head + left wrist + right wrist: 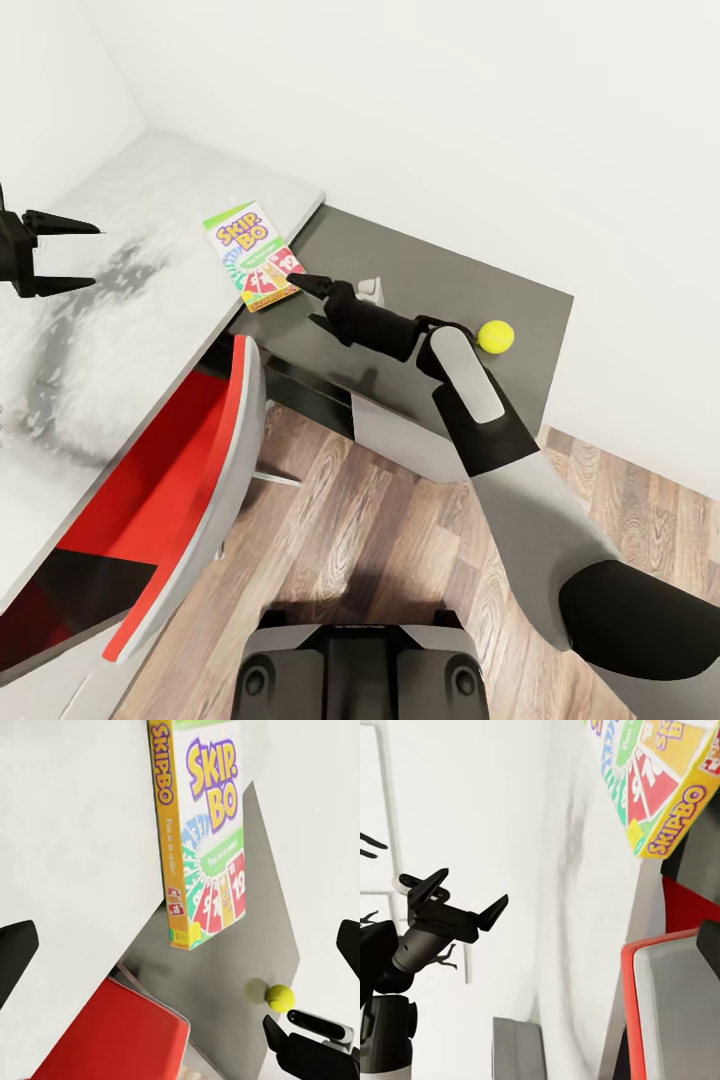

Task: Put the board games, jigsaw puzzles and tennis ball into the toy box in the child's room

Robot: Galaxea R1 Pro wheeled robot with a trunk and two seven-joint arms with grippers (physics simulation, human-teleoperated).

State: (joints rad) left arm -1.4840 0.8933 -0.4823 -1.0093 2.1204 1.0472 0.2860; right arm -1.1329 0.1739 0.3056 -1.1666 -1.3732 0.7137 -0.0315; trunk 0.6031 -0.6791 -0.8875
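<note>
Skip-Bo game box (254, 255) lies flat at the corner of the white surface (120, 300), its end overhanging the edge. The right pincer (305, 300) reaches toward it, fingers spread and empty; the left pincer (62, 255) hovers spread apart. A clumsy nudge could tip the box off. The tennis ball (495, 336) might roll.

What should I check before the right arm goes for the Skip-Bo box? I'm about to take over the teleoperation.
1. Skip-Bo box lies flat at the white table top's edge, nothing on it: ok.
2. Right gripper holds nothing, tip at the box's near corner: ok.
3. Whether its fingers straddle the box: cannot tell.
4. Left gripper open, apart from the box: ok.
5. Tennis ball rests on the dark surface behind the right arm, out of the path: ok.
6. Toy box location: cannot tell.
</note>
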